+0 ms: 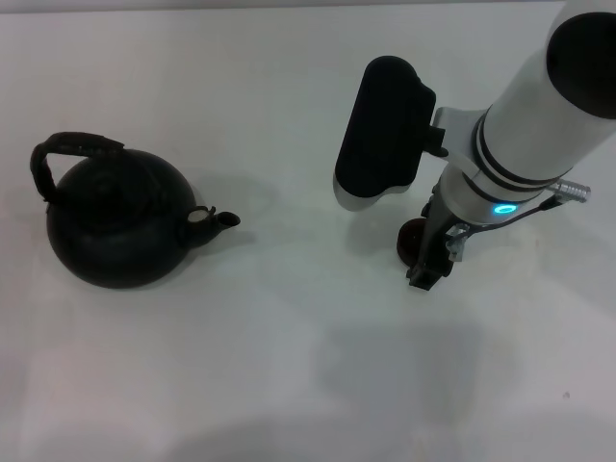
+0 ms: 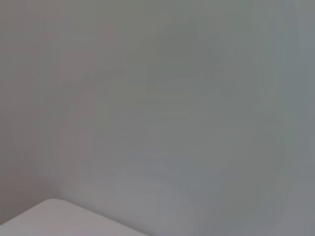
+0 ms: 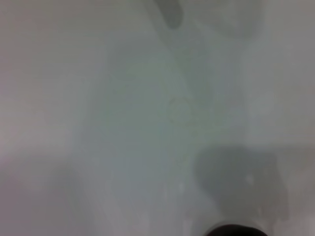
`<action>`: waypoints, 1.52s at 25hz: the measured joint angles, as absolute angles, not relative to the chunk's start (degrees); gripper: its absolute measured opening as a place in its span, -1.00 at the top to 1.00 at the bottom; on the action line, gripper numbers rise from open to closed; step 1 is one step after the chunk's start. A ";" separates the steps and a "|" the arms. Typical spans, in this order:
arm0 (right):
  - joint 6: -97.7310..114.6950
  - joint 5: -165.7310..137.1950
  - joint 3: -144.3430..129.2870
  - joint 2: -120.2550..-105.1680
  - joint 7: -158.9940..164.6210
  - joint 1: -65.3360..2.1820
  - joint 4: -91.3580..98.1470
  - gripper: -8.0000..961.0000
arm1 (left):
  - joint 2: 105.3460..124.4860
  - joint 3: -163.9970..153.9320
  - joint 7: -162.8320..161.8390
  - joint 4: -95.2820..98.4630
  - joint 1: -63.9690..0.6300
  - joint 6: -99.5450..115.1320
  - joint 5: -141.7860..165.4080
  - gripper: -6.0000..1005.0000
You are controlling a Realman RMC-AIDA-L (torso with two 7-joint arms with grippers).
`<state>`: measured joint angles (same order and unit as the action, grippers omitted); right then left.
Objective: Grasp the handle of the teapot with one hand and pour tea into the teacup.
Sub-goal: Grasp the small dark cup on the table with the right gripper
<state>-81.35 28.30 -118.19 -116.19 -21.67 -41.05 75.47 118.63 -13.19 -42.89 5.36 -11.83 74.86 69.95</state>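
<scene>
The matte black teapot [image 1: 115,219] stands at the left of the white table, its short spout [image 1: 219,220] pointing right. Its dark arched handle [image 1: 67,152] loops over the top, leaning to the left side. The small dark teacup [image 1: 412,241] sits right of centre, partly hidden behind my right gripper [image 1: 426,272], which hangs down right beside it. A dark rounded edge [image 3: 234,229] shows at the border of the right wrist view, probably the teacup. My left gripper is out of view.
The white table [image 1: 289,366] spreads all around. My right arm's white forearm [image 1: 539,125] and its black pad [image 1: 383,130] come in from the upper right. The left wrist view holds only a pale wall and a table corner [image 2: 49,219].
</scene>
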 joint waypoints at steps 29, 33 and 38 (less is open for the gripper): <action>-79.51 29.74 -118.21 -116.19 -22.13 -40.95 73.00 -0.71 | 118.73 -12.83 -42.89 5.41 -11.92 75.14 69.56 -0.78; -79.62 29.92 -118.01 -116.19 -22.06 -40.91 73.00 -0.64 | 118.74 -12.82 -42.89 5.43 -11.87 75.17 69.52 -0.78; -79.50 31.07 -117.01 -116.12 -22.17 -41.61 74.05 -0.53 | 118.74 -12.75 -42.89 5.45 -11.86 75.20 69.52 -0.78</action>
<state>-79.50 31.07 -117.01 -116.12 -22.17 -41.61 74.05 118.74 -12.75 -42.89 5.45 -11.86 75.20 69.52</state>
